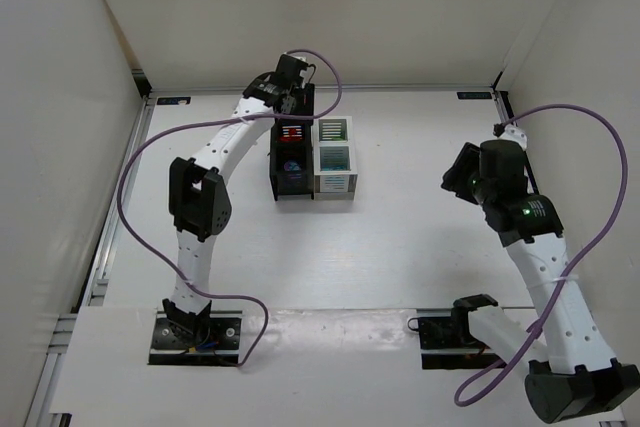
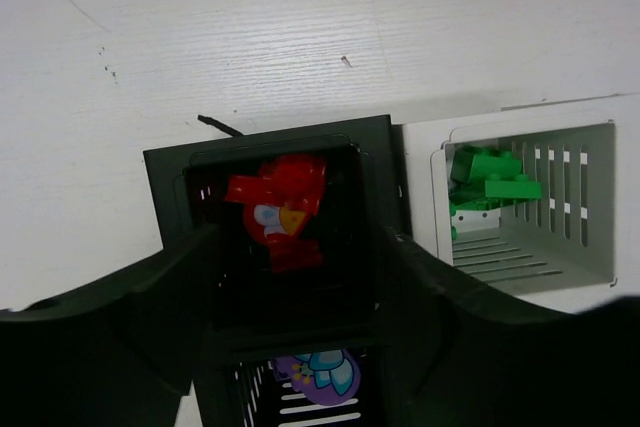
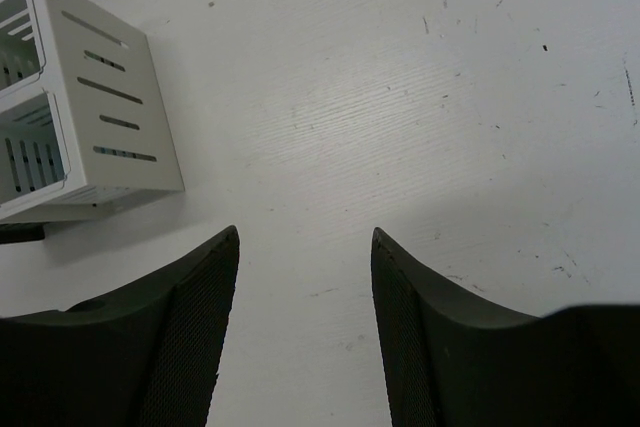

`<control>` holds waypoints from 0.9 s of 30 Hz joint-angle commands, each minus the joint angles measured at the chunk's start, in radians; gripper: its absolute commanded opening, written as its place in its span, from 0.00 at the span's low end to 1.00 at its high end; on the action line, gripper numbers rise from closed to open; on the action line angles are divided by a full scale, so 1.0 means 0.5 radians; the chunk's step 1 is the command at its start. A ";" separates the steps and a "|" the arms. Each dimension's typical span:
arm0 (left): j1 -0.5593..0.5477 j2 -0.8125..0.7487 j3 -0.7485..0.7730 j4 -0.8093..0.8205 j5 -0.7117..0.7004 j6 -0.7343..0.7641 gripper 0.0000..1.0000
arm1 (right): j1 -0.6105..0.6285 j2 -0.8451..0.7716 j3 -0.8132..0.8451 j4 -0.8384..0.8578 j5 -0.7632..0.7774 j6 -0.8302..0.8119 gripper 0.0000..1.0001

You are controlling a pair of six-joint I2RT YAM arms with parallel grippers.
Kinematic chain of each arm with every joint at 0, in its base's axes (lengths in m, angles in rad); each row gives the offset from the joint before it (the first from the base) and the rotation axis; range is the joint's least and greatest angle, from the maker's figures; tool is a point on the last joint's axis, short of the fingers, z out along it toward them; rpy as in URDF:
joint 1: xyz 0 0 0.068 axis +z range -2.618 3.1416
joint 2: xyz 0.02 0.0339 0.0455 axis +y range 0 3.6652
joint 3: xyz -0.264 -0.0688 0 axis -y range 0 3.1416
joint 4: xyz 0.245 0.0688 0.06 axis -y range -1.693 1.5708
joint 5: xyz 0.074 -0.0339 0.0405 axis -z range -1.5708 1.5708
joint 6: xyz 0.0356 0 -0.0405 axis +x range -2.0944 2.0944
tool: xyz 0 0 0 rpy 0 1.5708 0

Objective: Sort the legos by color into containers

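My left gripper (image 2: 300,237) hangs open over the far compartment of the black container (image 2: 270,142), one finger on each side of the opening. Red legos (image 2: 280,197) lie inside that compartment, free of the fingers. A purple and teal piece (image 2: 320,377) sits in the compartment nearer to me. Beside it stands the white container (image 2: 420,167), with green legos (image 2: 490,172) in its far compartment. From above, the left gripper (image 1: 290,97) is at the far end of the black container (image 1: 273,162). My right gripper (image 3: 305,234) is open and empty over bare table, right of the white container (image 3: 110,107).
The two containers stand side by side, touching, at the table's middle back. White walls close the table in on the left, back and right. The right gripper (image 1: 462,179) hovers well to the right of the white container (image 1: 333,187). Purple cables loop from both arms.
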 commanded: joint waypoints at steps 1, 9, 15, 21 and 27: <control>0.011 -0.136 0.001 -0.021 0.034 0.000 0.78 | 0.052 0.003 0.040 0.058 0.109 0.000 0.59; 0.011 -0.726 -0.200 -0.048 0.049 -0.058 1.00 | 0.233 -0.012 0.142 -0.034 0.192 -0.012 0.64; -0.053 -1.581 -1.056 -0.051 -0.036 -0.273 1.00 | 0.334 -0.025 0.188 -0.144 0.173 0.028 0.90; -0.225 -2.283 -1.793 -0.293 -0.175 -0.595 1.00 | 0.484 -0.089 0.163 -0.221 0.204 0.092 0.90; -0.256 -2.860 -2.159 -0.560 -0.178 -0.825 1.00 | 0.656 -0.147 0.093 -0.319 0.327 0.282 0.90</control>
